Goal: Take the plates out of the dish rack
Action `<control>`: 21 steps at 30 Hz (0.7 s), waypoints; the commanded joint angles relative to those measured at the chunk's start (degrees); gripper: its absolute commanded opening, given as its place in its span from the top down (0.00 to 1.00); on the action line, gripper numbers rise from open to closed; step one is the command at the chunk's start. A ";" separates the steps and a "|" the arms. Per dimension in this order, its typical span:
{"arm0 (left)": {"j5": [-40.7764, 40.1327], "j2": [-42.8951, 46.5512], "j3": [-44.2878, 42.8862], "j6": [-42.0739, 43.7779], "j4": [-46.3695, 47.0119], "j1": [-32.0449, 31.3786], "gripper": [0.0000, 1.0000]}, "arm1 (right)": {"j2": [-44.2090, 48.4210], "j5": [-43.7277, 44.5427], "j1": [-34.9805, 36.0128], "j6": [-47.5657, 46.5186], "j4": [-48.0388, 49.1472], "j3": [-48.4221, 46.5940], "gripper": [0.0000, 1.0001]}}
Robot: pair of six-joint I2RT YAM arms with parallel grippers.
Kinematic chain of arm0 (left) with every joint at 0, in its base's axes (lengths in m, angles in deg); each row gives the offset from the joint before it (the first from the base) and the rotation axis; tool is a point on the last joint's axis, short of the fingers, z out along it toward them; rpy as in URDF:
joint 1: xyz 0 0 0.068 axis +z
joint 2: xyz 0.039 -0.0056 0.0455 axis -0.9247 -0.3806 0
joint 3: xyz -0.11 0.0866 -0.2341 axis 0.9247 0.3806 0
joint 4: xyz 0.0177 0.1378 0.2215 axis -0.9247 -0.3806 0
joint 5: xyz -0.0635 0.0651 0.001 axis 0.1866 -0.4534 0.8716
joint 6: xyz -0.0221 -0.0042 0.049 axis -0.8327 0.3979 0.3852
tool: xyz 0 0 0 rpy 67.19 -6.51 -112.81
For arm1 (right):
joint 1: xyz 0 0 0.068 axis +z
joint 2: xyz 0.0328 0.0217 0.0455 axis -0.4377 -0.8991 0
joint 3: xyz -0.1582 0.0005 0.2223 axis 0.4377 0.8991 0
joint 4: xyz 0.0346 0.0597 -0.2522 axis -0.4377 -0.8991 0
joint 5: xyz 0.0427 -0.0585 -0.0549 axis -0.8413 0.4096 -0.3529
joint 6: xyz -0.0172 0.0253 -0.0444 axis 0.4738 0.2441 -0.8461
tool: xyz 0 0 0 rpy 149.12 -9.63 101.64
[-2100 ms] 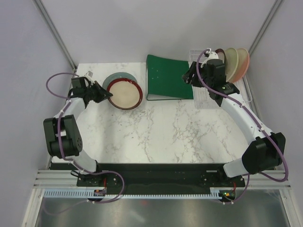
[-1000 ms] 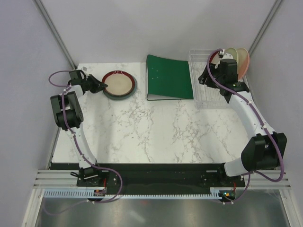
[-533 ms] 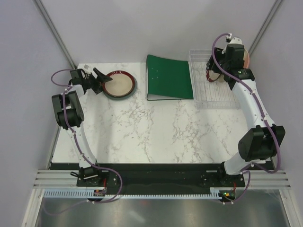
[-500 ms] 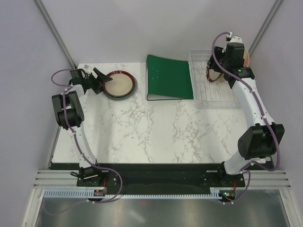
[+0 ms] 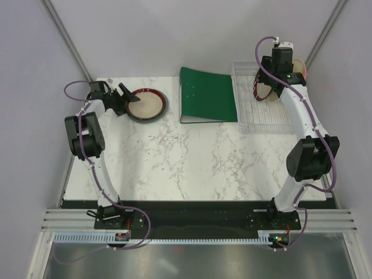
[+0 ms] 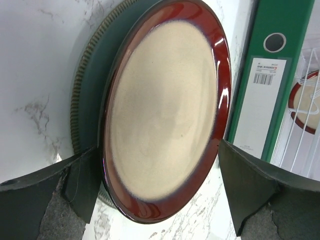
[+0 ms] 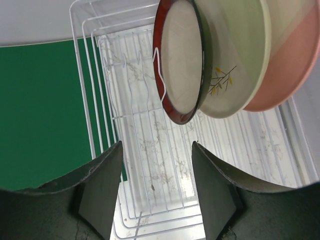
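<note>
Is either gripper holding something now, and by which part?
Nothing is held. The left gripper stands open, a finger on each side of the red-rimmed plate; the right gripper is open above the dish rack.

A white marble table (image 5: 197, 163) with grey veining fills the middle of the top view. A green binder (image 5: 208, 94) lies flat on it at about twelve o'clock, close to the far edge. Its spine, seen from the left wrist, carries a round finger hole (image 6: 274, 42) and a white barcode label (image 6: 260, 107). Pale grey walls (image 5: 174, 35) close the scene at nine, twelve and three o'clock, with slanted aluminium struts (image 5: 67, 40) in the far corners. At six o'clock runs a black base plate (image 5: 197, 218), with a white slotted duct (image 5: 174, 237) in front of it.
</note>
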 commanded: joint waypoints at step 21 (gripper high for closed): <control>-27.16 3.77 -3.02 12.56 -19.72 -3.24 0.00 | -25.36 20.82 -0.48 -9.81 -1.74 -26.44 0.37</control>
